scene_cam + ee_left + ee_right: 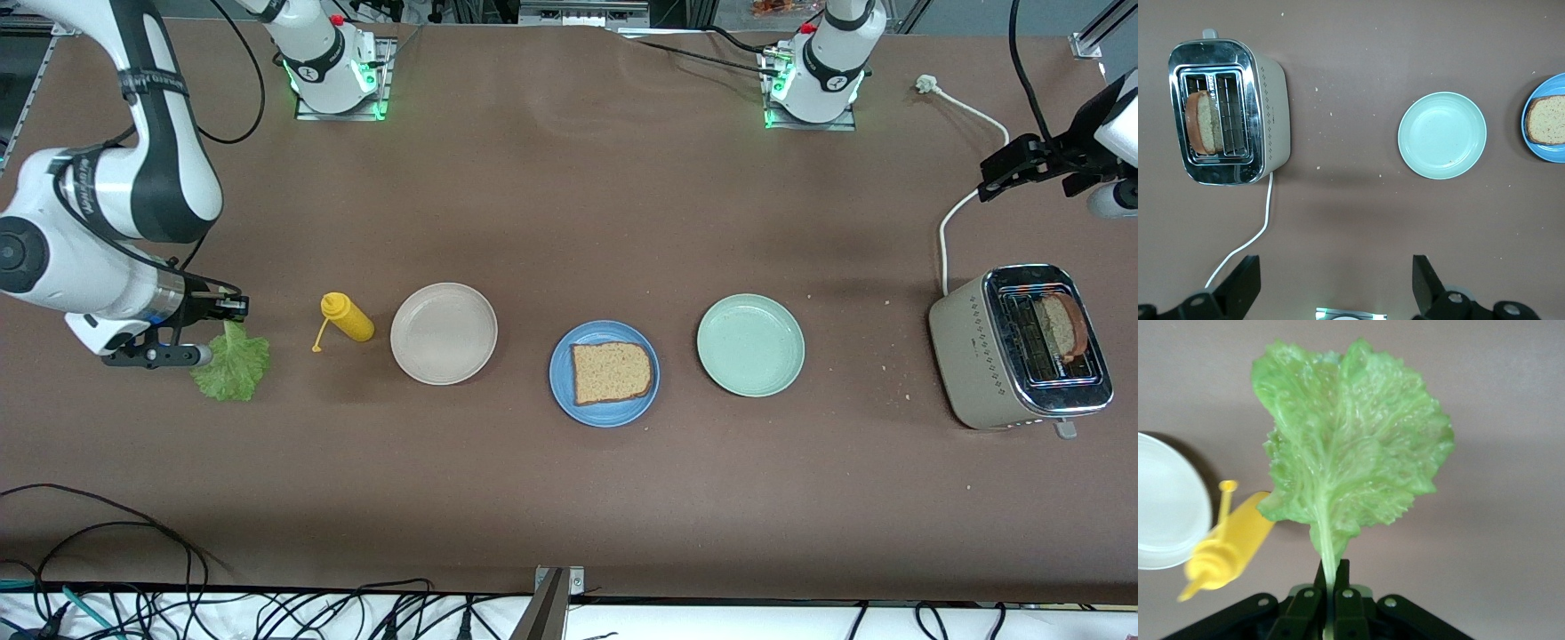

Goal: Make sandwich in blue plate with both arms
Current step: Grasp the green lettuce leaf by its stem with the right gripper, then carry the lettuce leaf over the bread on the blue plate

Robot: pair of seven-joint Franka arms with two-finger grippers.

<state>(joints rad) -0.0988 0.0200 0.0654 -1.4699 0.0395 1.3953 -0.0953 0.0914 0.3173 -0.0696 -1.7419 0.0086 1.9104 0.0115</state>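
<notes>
So the sandwich is only half started: one bread slice (pixel 611 372) is lying flat in the blue plate (pixel 564 388), which sits about mid-surface, a bit toward the front-camera edge. The lettuce leaf (pixel 233 362) is being dealt with right now. It's pinched by its stem in the right claw (pixel 233 310), down at the right arm's end of the surface, and in the right wrist view the fingers are clamped tight on that stem.

Next up, by the look of it, the leaf gets carried a short way and laid on the beige plate. The stem grip is thin, so a floppy leaf should be expected.

In the way along that path: a yellow mustard bottle (pixel 348 318) lying on its side, just before the beige plate (pixel 444 333). A pass above it would be needed.

A pale green plate (pixel 750 345) sits past the blue one, then a toaster (pixel 1019 347) with the second slice (pixel 1060 327) in its slot. The left claw (pixel 1335 283) is parked above that end, waiting, fingers spread wide.
</notes>
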